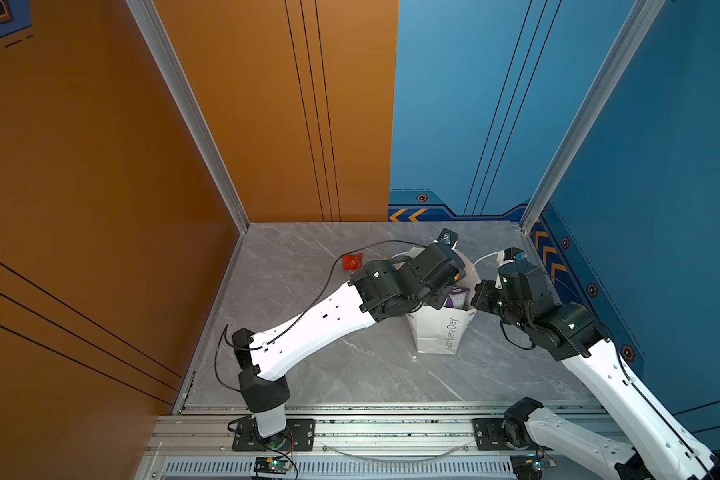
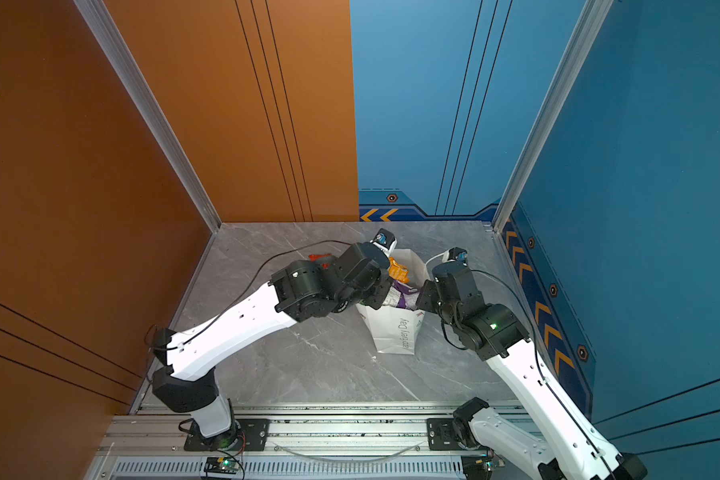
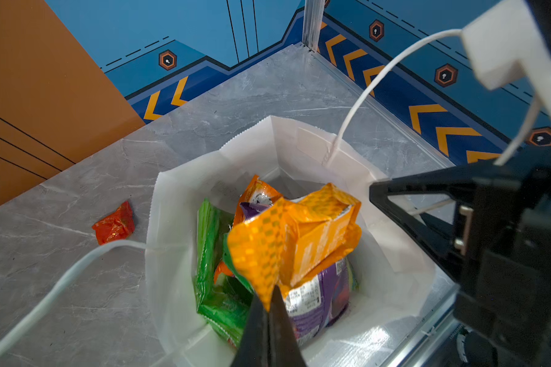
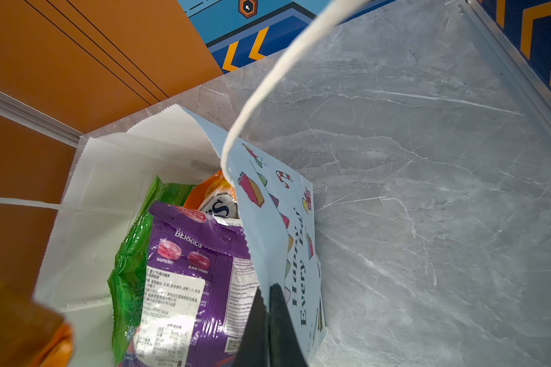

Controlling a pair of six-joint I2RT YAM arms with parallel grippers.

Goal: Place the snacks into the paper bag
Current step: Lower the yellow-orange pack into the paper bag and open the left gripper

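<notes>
Left wrist: snacks (image 3: 325, 286) inside paper bag (image 3: 178, 222)

"Happy Every Day" runs along the white paper gift bag (image 4: 295, 190) wall just past the right gripper (image 4: 269, 294). Beside that gripper, the glossy purple packet (image 4: 198, 286) reads "BERRIES", "RASPBERRY" and "BLACK CHERRY".

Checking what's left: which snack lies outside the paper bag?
The small red packet, on the table beside the paper bag; the rest are in or above it.

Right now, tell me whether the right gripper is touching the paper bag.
Touching: the right wrist view shows the right gripper shut on the paper bag, pinching its printed wall.
</notes>
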